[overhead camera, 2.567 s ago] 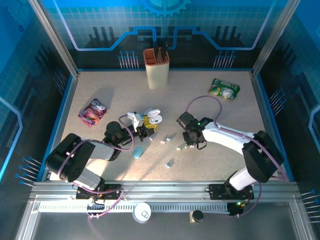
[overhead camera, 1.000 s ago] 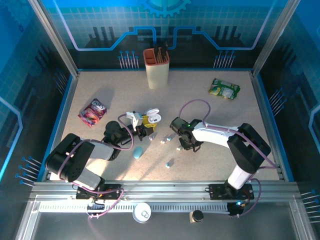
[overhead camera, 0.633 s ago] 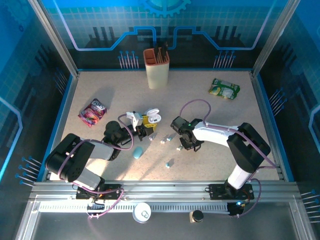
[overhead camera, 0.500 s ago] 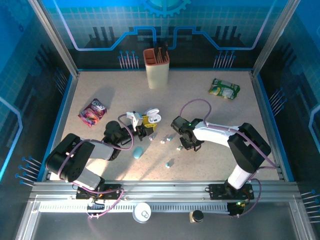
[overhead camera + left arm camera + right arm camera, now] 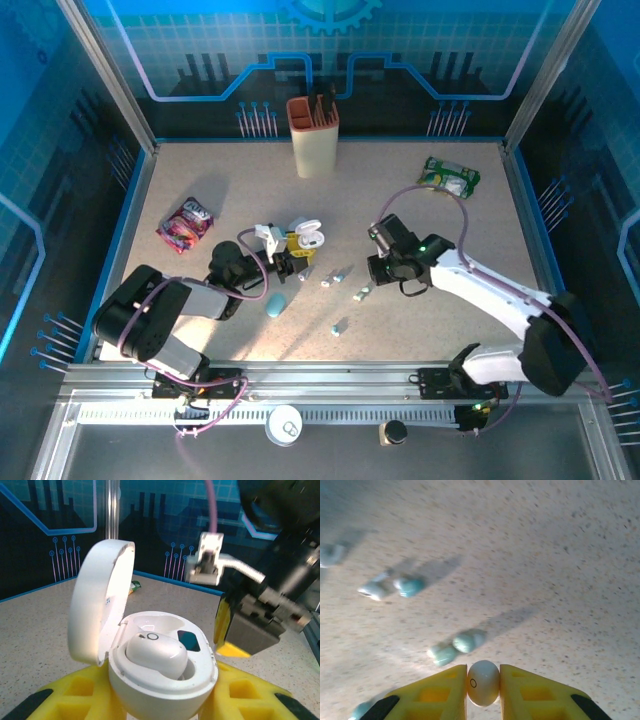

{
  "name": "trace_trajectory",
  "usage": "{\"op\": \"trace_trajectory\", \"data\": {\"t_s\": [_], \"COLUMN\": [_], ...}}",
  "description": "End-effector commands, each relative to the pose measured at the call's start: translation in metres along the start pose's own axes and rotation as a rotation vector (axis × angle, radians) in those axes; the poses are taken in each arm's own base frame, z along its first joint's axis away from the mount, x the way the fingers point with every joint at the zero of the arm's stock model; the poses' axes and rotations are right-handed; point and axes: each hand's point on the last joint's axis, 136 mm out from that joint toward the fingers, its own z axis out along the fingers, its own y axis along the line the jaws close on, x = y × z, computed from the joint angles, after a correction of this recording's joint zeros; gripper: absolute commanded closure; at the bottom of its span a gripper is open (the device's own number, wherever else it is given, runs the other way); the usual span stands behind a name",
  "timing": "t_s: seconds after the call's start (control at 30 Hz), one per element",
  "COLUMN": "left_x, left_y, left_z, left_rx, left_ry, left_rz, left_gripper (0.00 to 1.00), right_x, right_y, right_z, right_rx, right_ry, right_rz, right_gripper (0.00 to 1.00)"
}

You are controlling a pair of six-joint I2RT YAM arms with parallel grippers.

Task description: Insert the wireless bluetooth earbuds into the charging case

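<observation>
Pinching a white earbud (image 5: 483,682) between their tips, the right fingers (image 5: 455,695) hang over the worktop (image 5: 560,555). Just beyond them lie two loose earbuds (image 5: 456,647), pale blue-green, touching each other; another pair (image 5: 392,586) lies farther off. The left fingers (image 5: 225,700) clamp the white charging case (image 5: 165,680) from both sides. Its lid (image 5: 100,600) stands hinged open; one seated earbud (image 5: 156,652) occupies a well. Seen from above, a pale blue case (image 5: 275,303) lies on the worktop beside the left arm.

Left end effector (image 5: 296,246) and right end effector (image 5: 483,676) both clamp narrowly.
</observation>
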Motion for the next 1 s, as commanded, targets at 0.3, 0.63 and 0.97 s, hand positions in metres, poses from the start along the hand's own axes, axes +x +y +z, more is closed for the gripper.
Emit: {"op": "trace_trajectory", "data": {"t_s": [0.3,0.63,0.97], "left_x": [0.0,-0.002,-0.006], "left_y": [-0.023,-0.044,-0.052], "left_z": [0.025,0.029,0.028], "left_rx": [0.116,0.218,0.254], "left_ry": [0.017,0.019,0.007], "left_rz": [0.067,0.043,0.032], "left_gripper": [0.65,0.65,0.65], "right_x": [-0.057,-0.077,-0.078], "right_y": [0.083,0.112,0.115], "right_z": [-0.098,-0.108,-0.091], "right_rx": [-0.479,-0.596,-0.593], "right_ry": [-0.206,-0.217,-0.187], "right_rz": [-0.066,-0.131,-0.136], "right_gripper": [0.78,0.79,0.79]}}
